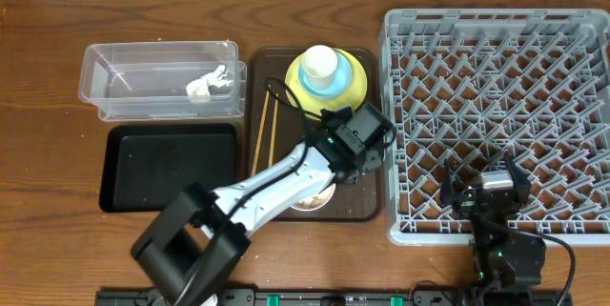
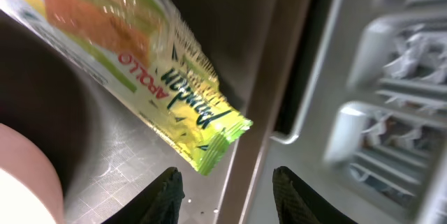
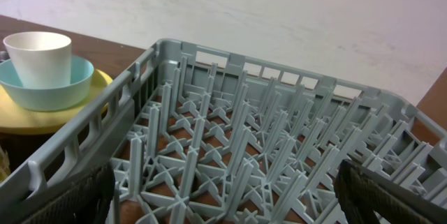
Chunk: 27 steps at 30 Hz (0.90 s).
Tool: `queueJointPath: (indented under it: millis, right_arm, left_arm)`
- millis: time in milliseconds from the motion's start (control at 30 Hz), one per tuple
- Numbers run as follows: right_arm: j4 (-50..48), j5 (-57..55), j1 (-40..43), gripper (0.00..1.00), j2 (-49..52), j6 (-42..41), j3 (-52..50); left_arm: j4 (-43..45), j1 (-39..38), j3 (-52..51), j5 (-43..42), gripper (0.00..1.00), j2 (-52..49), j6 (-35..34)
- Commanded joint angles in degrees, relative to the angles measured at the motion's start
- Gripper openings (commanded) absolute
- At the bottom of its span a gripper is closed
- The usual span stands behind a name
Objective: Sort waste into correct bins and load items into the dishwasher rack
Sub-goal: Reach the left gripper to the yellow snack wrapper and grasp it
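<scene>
The step in hand looks like picking up the snack wrapper [image 2: 174,88], part of the waste sorting. The left gripper [image 2: 227,182] hangs low over the brown tray [image 2: 140,161] with its fingers [image 2: 171,189] spread and nothing between them. The wrapper lies flat on the tray just ahead of the fingertips, its crimped end nearest them and its length running away up and to the left. The tray's edge and the dishwasher rack [image 1: 496,87] are close on the gripper's right.

The next move probably calls for a short advance and descent, so the fingers straddle that near crimped end. They would then pinch the thin film without scraping the tray. After that comes a long carry away from the rack to the bins: the clear tub [image 1: 124,77], which holds the paper napkin [image 1: 210,84], or the black tray [image 1: 172,163] beside it. I cannot tell from here which one suits the wrapper.

The right gripper [image 3: 230,196] waits over the rack's near edge, fingers wide apart and empty. The cup [image 3: 38,56], blue bowl [image 3: 52,88] and plate [image 3: 42,119] are stacked beyond the rack wall to its left, not yet loaded. The chopsticks [image 1: 264,130] lie on the brown tray.
</scene>
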State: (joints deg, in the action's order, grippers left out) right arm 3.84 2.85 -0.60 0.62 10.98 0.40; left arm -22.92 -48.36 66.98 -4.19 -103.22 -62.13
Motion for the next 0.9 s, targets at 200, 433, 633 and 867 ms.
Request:
queueJointPath:
  millis: [200, 433, 633, 867]
  right_arm:
    - [0.22, 0.20, 0.04, 0.99, -0.24, -0.20, -0.11]
    - [0.22, 0.22, 0.04, 0.99, -0.24, -0.20, -0.11]
    - [0.22, 0.22, 0.04, 0.99, -0.24, -0.20, -0.11]
    - [0.22, 0.20, 0.04, 0.99, -0.24, -0.20, -0.11]
  left_arm:
    - [-0.81, -0.31, -0.44, 4.00, 0.45, -3.50, -1.18]
    - [-0.98, -0.31, -0.44, 5.01, 0.45, -4.42, -1.20]
    - [-1.42, -0.31, -0.44, 5.09, 0.33, -5.14, -1.20]
    - [-1.38, -0.20, -0.44, 5.16, 0.34, -6.32, -1.20]
